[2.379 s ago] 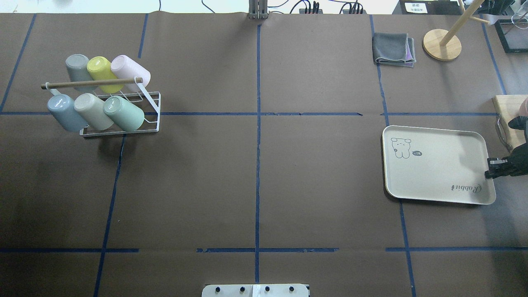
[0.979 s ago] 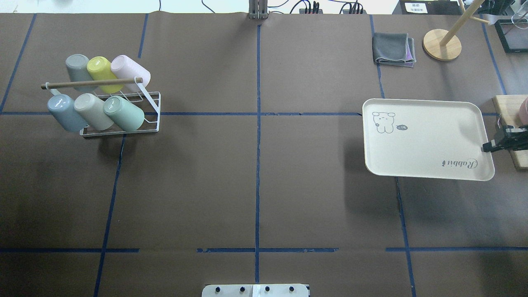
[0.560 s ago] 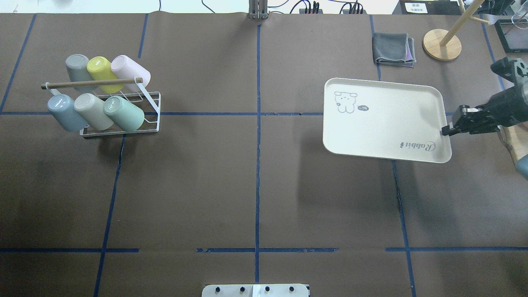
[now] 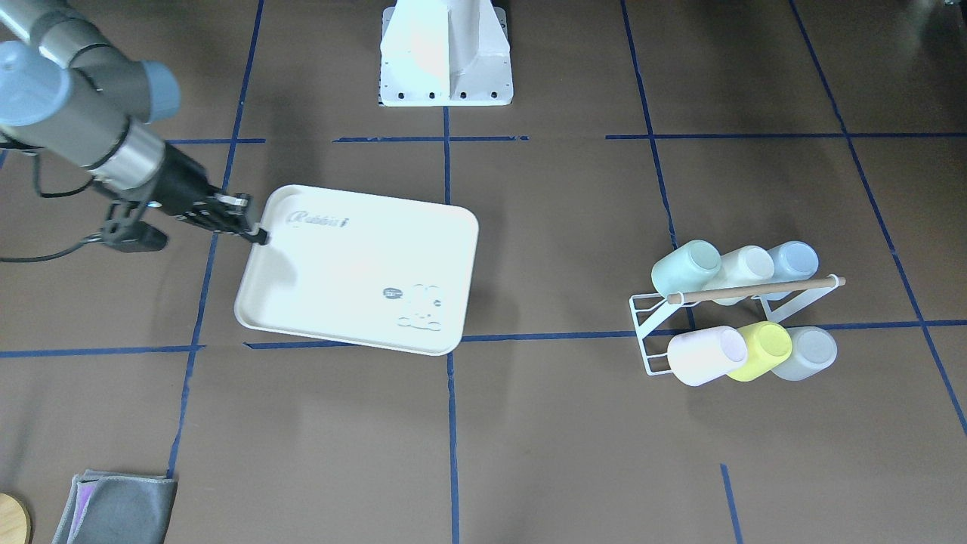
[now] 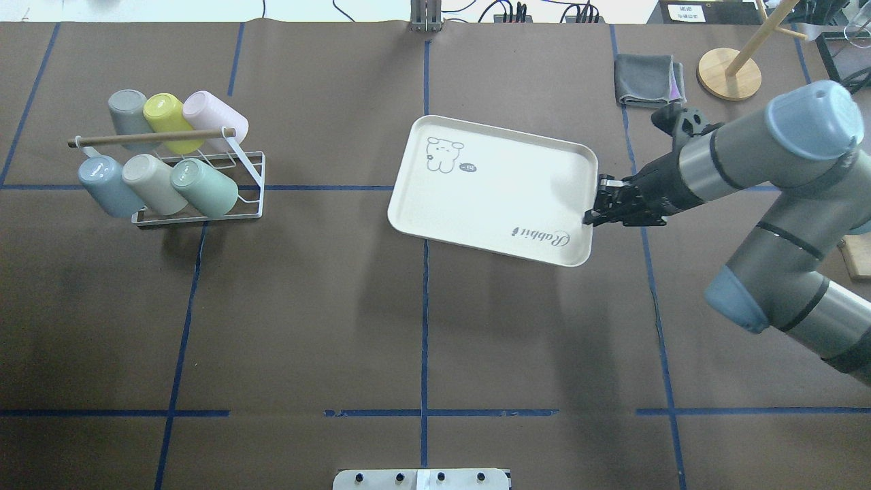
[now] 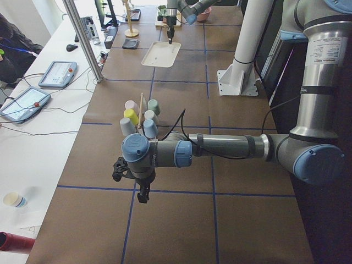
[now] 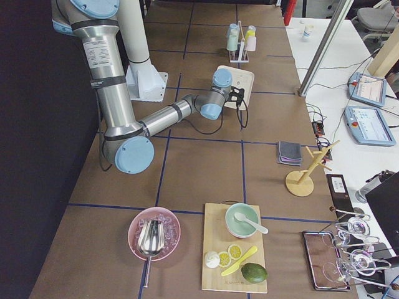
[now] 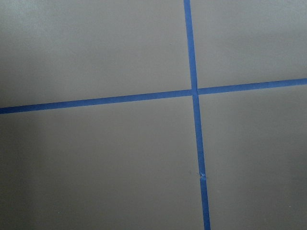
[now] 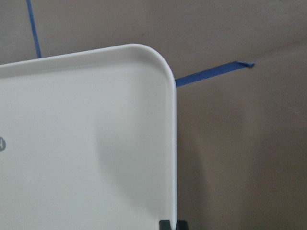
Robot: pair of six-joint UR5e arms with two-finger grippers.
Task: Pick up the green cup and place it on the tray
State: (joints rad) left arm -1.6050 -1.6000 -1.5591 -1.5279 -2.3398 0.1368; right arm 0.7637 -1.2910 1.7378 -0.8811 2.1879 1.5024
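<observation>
The right claw (image 5: 590, 216) is clenched on the tray (image 5: 490, 190), pinching the rim of the short end beside the "Rabbit" script. In the right wrist view only the dark fingertips (image 9: 171, 224) show, at the bottom edge, against that rim. The tray lies roughly level. Its shadow falls on the brown surface (image 5: 306, 327) a little apart from it, so it looks lifted clear. Nothing lies in it.

Well apart from the tray, on the robot's left of it, stands a white wire rack (image 5: 248, 160) with a wooden rod across the top. The green cup (image 5: 204, 187) lies tilted on its side in this rack, in the row nearer the robot, at the end closest to the tray. No claw touches it. Five other cups (image 5: 153, 184) share the rack: beige and blue-grey in the same row, then pink, yellow and grey behind.

Beyond the tray, on the side away from the robot, are a folded grey cloth (image 5: 646, 80) and the round base of a wooden stand (image 5: 728, 73).

The left claw (image 6: 144, 197) hangs pointing down over the surface, farther from the tray than the rack. I cannot tell whether it is released or clenched.
</observation>
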